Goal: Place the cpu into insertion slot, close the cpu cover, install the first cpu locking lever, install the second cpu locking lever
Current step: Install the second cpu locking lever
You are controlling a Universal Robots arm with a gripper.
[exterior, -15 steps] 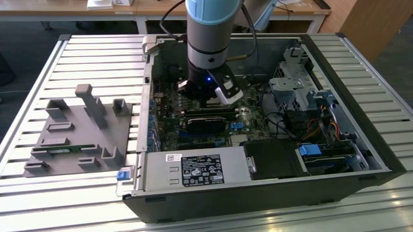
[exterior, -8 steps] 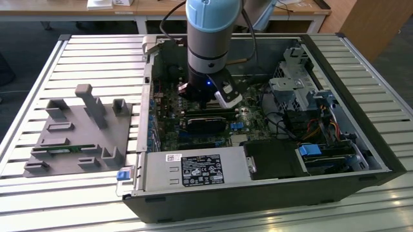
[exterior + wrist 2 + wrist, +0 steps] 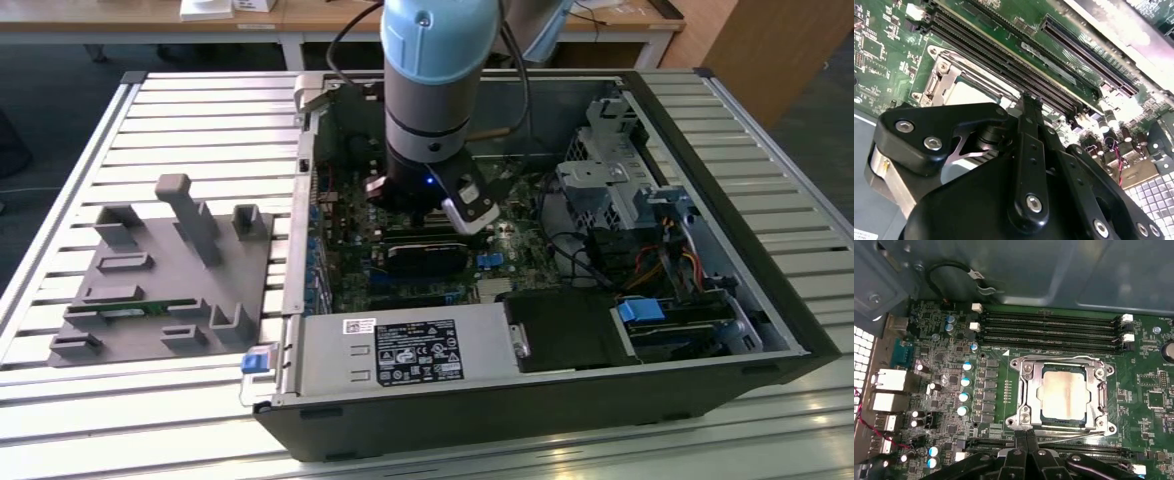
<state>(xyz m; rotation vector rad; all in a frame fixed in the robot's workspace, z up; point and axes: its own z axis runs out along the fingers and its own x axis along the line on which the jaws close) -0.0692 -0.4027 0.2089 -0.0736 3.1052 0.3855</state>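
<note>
My claw (image 3: 1026, 437) hangs low over the motherboard (image 3: 944, 390), inside the open computer case (image 3: 747, 250). In the first wrist view my two fingers (image 3: 1020, 440) lie pressed together with no gap between them, and nothing sits between the pads. Their tips are at the edge of the slot (image 3: 1061, 392), right where a thin wire lever (image 3: 1069, 432) runs along that side; I cannot tell whether I actually touch the lever or only sit just above it.

The cpu (image 3: 1064, 392) lies flat in the slot, its dull silver top showing through the window of the cover (image 3: 1029, 395). The cover is down over the chip, framing it on all sides. A second wire lever (image 3: 1064, 358) runs along the far edge of the cover, beside the memory slots (image 3: 1049, 330).

In the second wrist view my fingers (image 3: 1030, 150) again show closed, with the corner of the cover (image 3: 946, 80) just beyond them.

In the exterior view my arm (image 3: 430, 80) stands upright over the middle of the case, and a grey fixture (image 3: 167, 275) lies on the table (image 3: 80, 150) at that view's left, well apart.
</note>
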